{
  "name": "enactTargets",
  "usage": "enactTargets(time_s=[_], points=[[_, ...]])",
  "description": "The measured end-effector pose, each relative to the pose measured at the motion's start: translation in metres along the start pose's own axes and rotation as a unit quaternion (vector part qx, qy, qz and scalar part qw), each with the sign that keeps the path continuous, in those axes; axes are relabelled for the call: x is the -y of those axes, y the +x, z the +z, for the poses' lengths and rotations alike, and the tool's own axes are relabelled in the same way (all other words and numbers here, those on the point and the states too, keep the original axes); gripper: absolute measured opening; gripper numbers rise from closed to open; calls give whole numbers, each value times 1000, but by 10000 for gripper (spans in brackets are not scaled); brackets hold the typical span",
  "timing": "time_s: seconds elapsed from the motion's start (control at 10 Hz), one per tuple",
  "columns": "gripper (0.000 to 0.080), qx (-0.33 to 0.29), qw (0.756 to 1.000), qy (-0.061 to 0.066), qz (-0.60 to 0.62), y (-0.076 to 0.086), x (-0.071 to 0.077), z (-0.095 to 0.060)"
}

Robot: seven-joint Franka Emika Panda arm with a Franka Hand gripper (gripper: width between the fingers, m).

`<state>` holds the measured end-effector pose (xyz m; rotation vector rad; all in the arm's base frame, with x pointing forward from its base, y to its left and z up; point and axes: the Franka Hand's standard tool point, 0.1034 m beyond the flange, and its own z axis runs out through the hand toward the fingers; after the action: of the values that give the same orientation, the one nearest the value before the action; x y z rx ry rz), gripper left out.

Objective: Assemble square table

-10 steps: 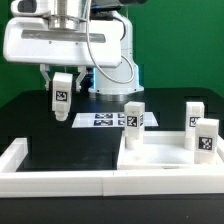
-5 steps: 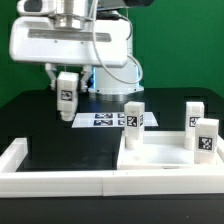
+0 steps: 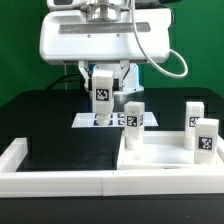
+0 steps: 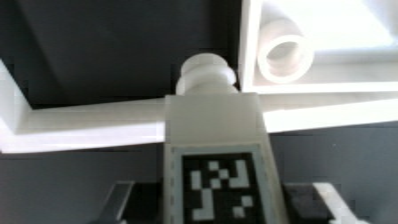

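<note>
We hold one table leg [image 3: 101,88] in the claw [image 3: 101,80], whose jaws are part closed on its sides. The leg hangs upright, tag facing the exterior camera, clear of the table [image 3: 50,115] and in front of the marker board [image 3: 105,120].

Risks, as we judge them:
- Misalignment at the socket. In the wrist view, the leg's rounded end [image 4: 208,70] points at the black table, left of an open corner socket [image 4: 285,55] of the square tabletop [image 4: 338,110], and is not yet over it. A descent from here would meet the black table beside the tabletop.
- Collision. Three legs [image 3: 133,116] [image 3: 193,114] [image 3: 206,138] already stand on the tabletop [image 3: 160,160]; the nearest sits at about 5 o'clock from the claw in the exterior view. A low sideways pass could knock it.
- Slip or tilt in the grip during insertion, jamming the thread.

The tabletop lies at 5 o'clock from the claw, inside the white border wall [image 3: 40,165].
</note>
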<state>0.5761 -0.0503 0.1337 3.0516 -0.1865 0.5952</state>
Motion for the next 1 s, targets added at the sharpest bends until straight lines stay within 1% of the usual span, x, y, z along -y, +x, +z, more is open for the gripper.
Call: enactTargets(time_s=[0.3, 0.4, 0.5, 0.6, 0.7, 0.8, 0.9, 1.0], points=[[290, 0, 1000, 0, 0, 0, -1, 0], [290, 0, 1000, 1, 2, 0, 1, 0], [290, 1, 1000, 7, 4, 5, 10, 0], [290, -5, 1000, 11, 3, 14, 18, -1], [290, -10, 1000, 11, -1, 20, 22, 2], [290, -29, 1000, 4, -7, 26, 23, 6], [290, -62, 998, -10, -15, 30, 22, 11], [290, -53, 998, -7, -14, 26, 23, 14]])
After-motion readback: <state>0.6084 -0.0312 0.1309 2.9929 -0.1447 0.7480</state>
